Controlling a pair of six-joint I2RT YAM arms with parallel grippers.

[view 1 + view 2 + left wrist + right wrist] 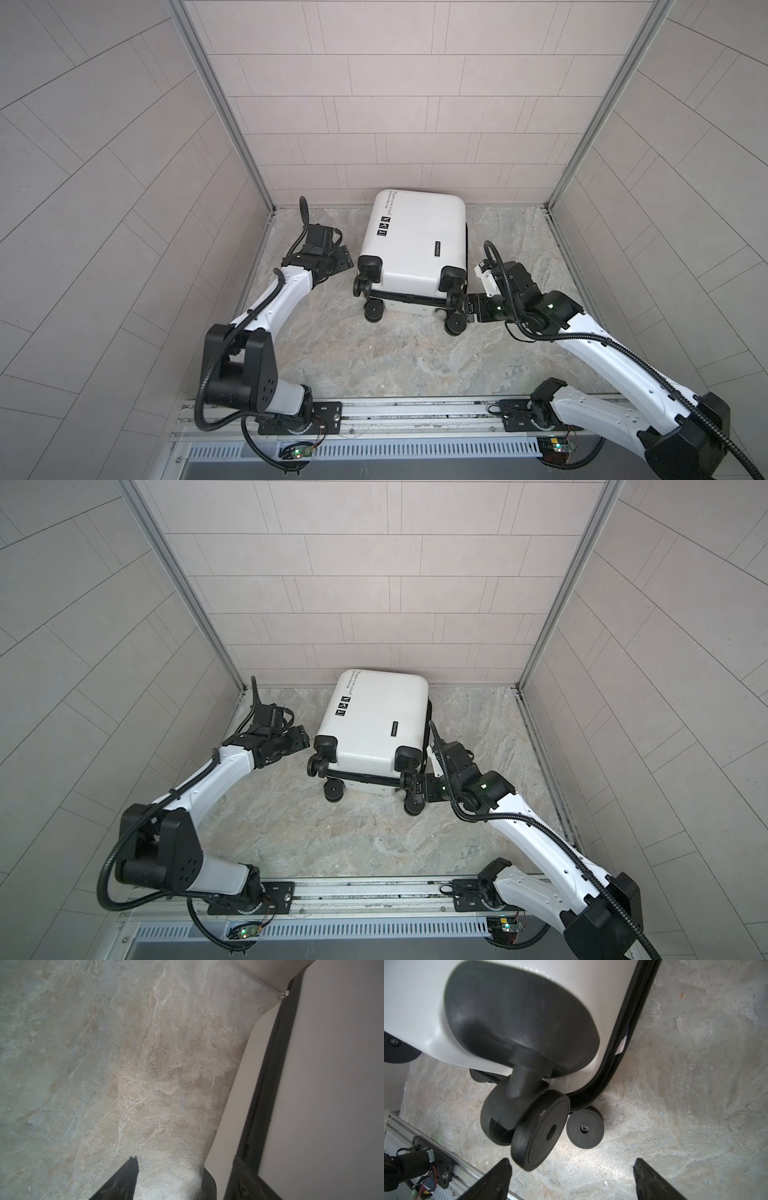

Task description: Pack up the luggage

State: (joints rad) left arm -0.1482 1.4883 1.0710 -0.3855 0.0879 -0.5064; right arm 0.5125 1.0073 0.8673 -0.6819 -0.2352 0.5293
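Note:
The luggage point(415, 245) point(374, 725), a white hard-shell suitcase, lies flat at the back of the stone floor with its lid down and its black wheels toward the front. My left gripper point(345, 261) point(303, 741) hovers just beside its left side, open, with bare floor between the fingers point(169, 1167). In the left wrist view the white shell point(332, 1064) and black zipper band point(268, 1088) run along one side. My right gripper point(469, 309) point(416, 789) point(572, 1165) stands open at the front right corner, and a spinner wheel point(537, 1132) hangs close to one fingertip point(500, 1176) without being held.
Tiled walls point(374, 104) close in the back and both sides, and the luggage's far end almost meets the back wall. A metal rail point(395, 415) with both arm bases runs along the front edge. Stone floor point(395, 353) lies between the rail and the wheels.

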